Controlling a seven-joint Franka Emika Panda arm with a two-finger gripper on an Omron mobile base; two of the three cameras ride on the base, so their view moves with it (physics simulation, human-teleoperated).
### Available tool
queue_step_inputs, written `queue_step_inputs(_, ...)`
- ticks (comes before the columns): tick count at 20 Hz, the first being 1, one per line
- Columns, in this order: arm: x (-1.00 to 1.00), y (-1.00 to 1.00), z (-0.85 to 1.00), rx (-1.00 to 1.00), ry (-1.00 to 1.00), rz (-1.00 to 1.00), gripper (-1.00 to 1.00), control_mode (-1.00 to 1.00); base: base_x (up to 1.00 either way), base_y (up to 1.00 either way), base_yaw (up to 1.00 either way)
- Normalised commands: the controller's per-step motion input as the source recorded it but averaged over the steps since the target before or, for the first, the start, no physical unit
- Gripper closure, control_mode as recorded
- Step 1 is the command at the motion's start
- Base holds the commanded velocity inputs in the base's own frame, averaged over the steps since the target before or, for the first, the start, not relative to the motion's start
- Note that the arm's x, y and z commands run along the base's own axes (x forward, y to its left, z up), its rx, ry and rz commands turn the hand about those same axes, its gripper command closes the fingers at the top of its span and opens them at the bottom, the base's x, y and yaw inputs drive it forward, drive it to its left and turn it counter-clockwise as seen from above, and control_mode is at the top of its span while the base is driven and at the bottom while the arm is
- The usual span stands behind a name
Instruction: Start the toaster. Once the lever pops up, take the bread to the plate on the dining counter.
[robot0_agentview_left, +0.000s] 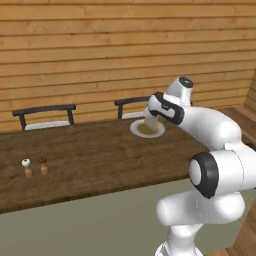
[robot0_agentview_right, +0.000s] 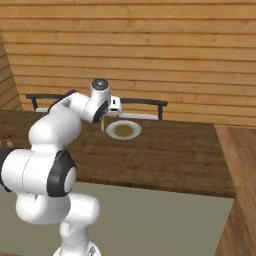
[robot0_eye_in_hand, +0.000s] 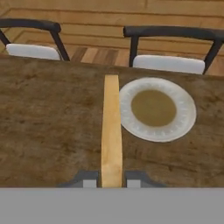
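Tool (robot0_eye_in_hand: 111, 183) with bread (robot0_eye_in_hand: 111, 127) beside plate (robot0_eye_in_hand: 157, 109)

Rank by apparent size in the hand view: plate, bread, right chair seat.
1. plate
2. bread, seen edge-on, held in the gripper, so nearness to the camera inflates it
3. right chair seat, farther off, partly hidden by the dining counter

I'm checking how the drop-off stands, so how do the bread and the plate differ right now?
The bread is held edge-on in the gripper, above the dining counter; the plate lies flat on it. The bread is a thin tan slice; the plate is round, white-rimmed with a brownish centre. In the hand view the bread sits just left of the plate's rim, not over its centre. Both are at the counter's far side, near the chairs.
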Motion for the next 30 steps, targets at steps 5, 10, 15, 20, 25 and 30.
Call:
queue_step_inputs(5,0.45,0.0,-0.64,0.06,0.05,0.04,1.0,-1.0,0.0,0.0,0.0)
queue_step_inputs(10,0.5,0.0,-0.08,0.07,0.0,0.03,1.0,-1.0,0.0,0.0,0.0)
queue_step_inputs(15,0.41,0.0,0.0,0.08,0.05,0.03,1.0,-1.0,0.0,0.0,0.0)
queue_step_inputs(20,0.34,0.0,-0.09,0.01,0.08,0.0,1.0,-1.0,0.0,0.0,0.0)
queue_step_inputs(25,0.58,0.0,-0.14,0.0,0.0,0.0,1.0,-1.0,0.0,0.0,0.0)
queue_step_inputs(30,0.65,0.0,-0.2,0.0,0.0,0.0,1.0,-1.0,0.0,0.0,0.0)
